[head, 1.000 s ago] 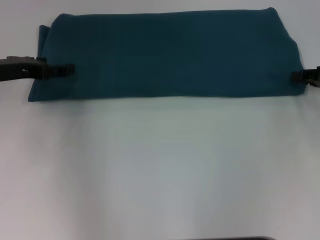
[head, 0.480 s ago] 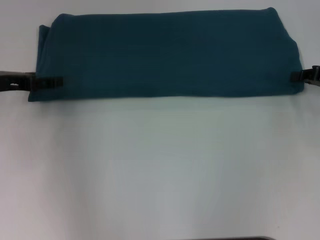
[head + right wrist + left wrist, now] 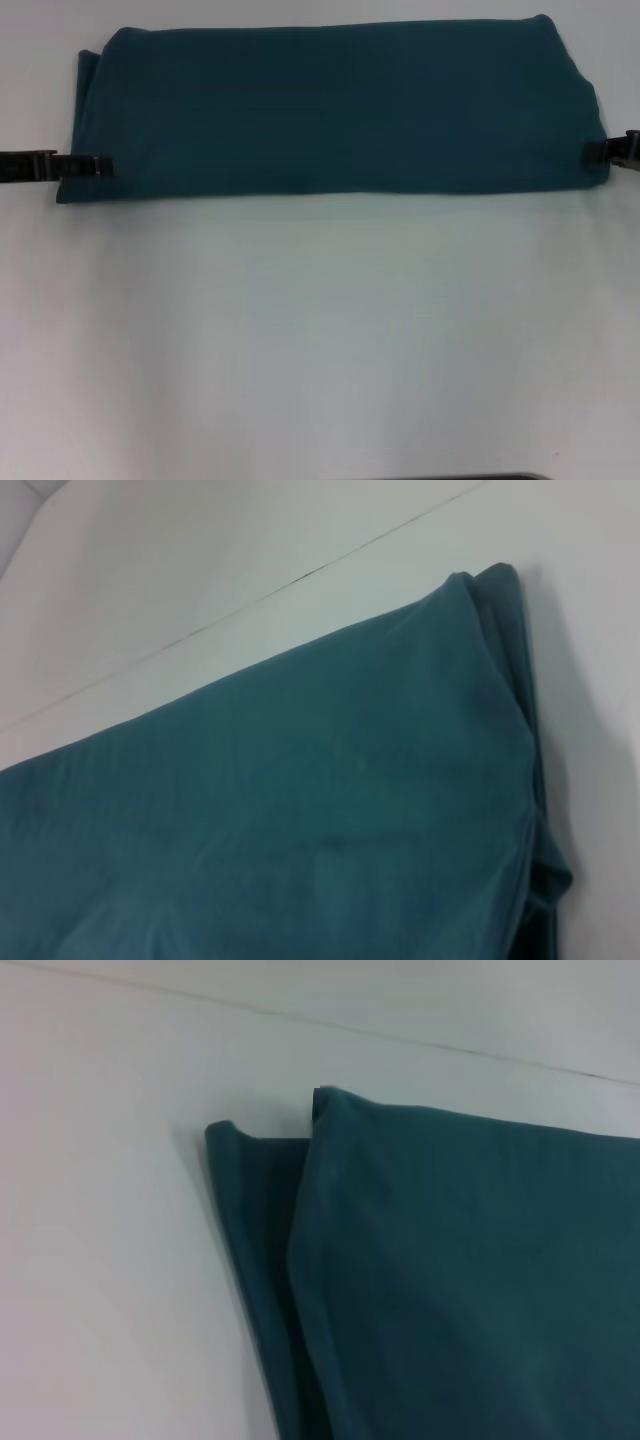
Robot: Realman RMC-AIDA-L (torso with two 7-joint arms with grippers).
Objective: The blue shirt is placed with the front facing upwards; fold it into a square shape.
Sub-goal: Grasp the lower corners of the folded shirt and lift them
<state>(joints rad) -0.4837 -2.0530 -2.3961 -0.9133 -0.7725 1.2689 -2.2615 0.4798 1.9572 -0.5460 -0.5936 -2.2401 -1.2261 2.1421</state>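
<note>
White table (image 3: 320,340) bare up front; beyond it the blue shirt (image 3: 330,105) lies folded into a long band, plain side up. Left claw (image 3: 95,166) tips rest on the band's left end, right claw (image 3: 598,152) at its right end. The left claw is open and grips nothing; whether the right grips cloth, I cannot tell.

No legible text, label, brand, number or sign in any view. The blue shirt (image 3: 330,105) lies folded into a long band with only plain teal fabric facing up; no lettering and no neck label show on it. The white table (image 3: 320,340) carries no markings either, only a thin seam line.
</note>
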